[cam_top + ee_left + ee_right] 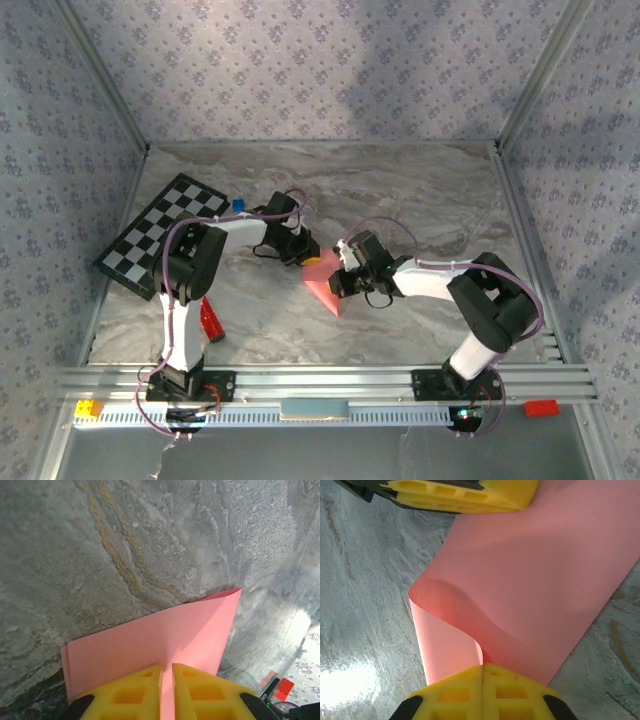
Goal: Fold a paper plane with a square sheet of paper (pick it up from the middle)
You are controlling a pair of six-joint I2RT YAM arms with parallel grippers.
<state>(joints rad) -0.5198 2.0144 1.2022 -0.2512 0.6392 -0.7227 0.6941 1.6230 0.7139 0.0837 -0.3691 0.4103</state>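
Observation:
The square sheet of paper [322, 287] is salmon pink and lies mid-table as a doubled, roughly triangular shape between both grippers. My left gripper [304, 254] is at its far edge. In the left wrist view the yellow fingers [132, 692] are shut on the sheet [150, 640], with a thin strip of pink between them. My right gripper [342, 282] holds the sheet's right side. Its fingers [455, 692] are pressed together on the paper [535, 575], which curls up in a loop in front of them. The left gripper's fingers [460, 492] cross the top of the right wrist view. The paper plane is not finished yet.
A black-and-white checkerboard [165, 235] lies at the left, with a tiny blue cube [238, 205] by its far corner. A red glittery bar [211, 320] lies beside the left arm's base. A yellow brick [88, 408] and a red brick [540, 407] sit on the front rail.

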